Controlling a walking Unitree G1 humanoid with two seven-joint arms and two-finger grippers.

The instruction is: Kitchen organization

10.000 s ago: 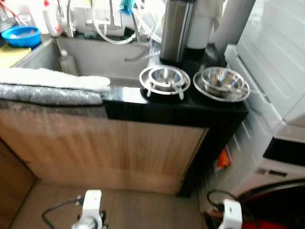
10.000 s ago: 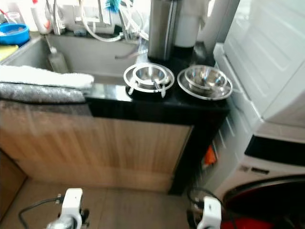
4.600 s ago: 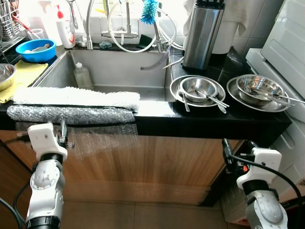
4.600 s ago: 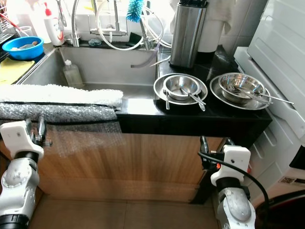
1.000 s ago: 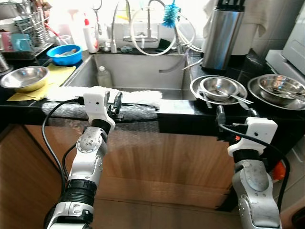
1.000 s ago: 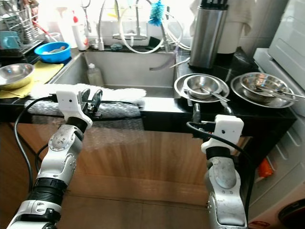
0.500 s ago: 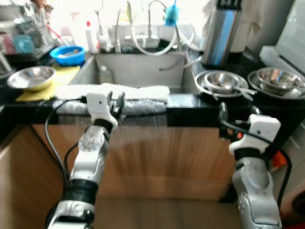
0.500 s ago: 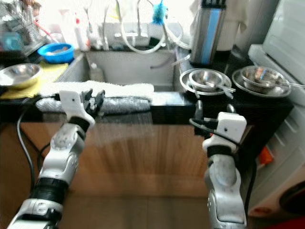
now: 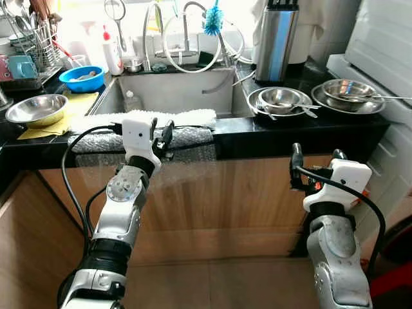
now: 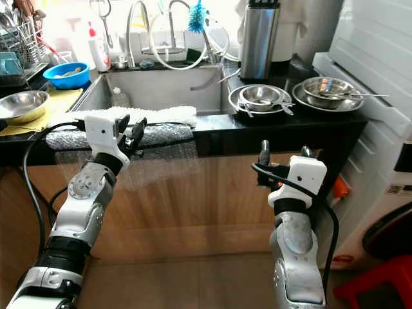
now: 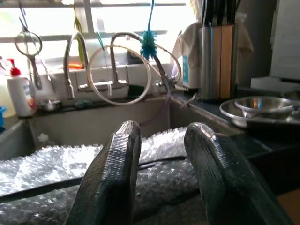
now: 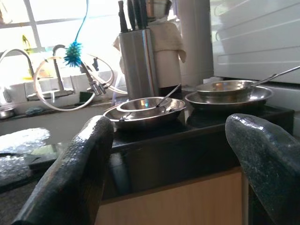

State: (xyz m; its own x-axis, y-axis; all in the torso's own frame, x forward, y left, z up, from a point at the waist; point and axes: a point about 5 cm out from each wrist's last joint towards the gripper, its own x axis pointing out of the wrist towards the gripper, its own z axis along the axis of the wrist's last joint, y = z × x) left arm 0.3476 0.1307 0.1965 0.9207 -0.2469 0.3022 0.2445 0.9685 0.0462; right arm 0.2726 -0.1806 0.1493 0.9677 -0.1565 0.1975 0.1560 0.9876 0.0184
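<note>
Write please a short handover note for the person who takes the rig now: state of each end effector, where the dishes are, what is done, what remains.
Left end effector: open, empty, raised at the counter edge by the bubble wrap.
Right end effector: open, empty, below the counter front.
Dishes: two steel plate-and-bowl sets with utensils right of the sink; one steel bowl on the yellow cloth at left; blue bowl behind it.
Done: nothing grasped yet.
Left: all the sorting of dishes.

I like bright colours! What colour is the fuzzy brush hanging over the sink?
The brush is bright blue, clearest in the left wrist view.
</note>
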